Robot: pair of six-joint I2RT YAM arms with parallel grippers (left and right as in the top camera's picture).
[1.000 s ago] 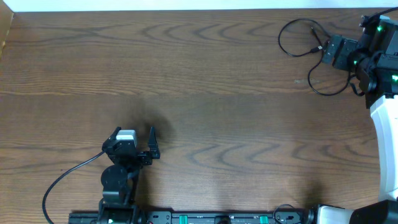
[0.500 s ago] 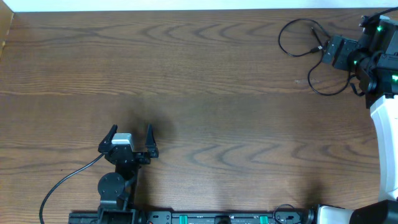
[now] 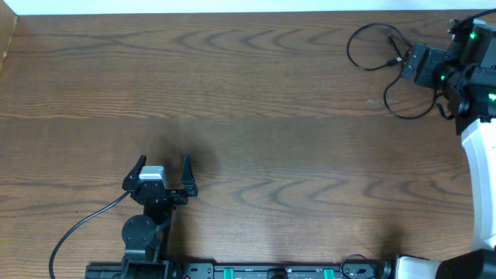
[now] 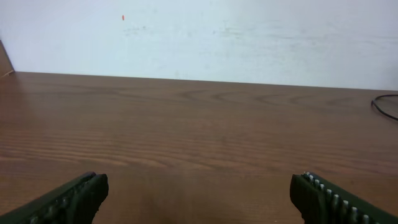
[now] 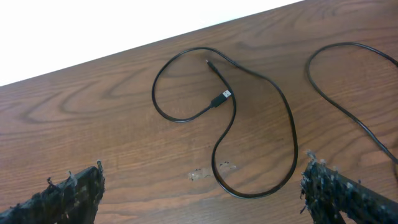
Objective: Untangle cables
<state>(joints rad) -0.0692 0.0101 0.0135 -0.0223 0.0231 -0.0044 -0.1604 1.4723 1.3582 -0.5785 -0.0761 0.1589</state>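
Where the wood-grain table (image 3: 248, 116) meets a white wall (image 4: 249, 31), black cables (image 5: 220, 99) lie.

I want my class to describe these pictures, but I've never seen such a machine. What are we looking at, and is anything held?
Two robot arms stand at a wooden table. One picture looks down from above. The other two come from a camera on each wrist, so the dark shapes at the bottom are that arm's own fingers. The left gripper is open over bare wood. The right gripper is open too, facing thin black cables lying in loose loops. Nothing is held.
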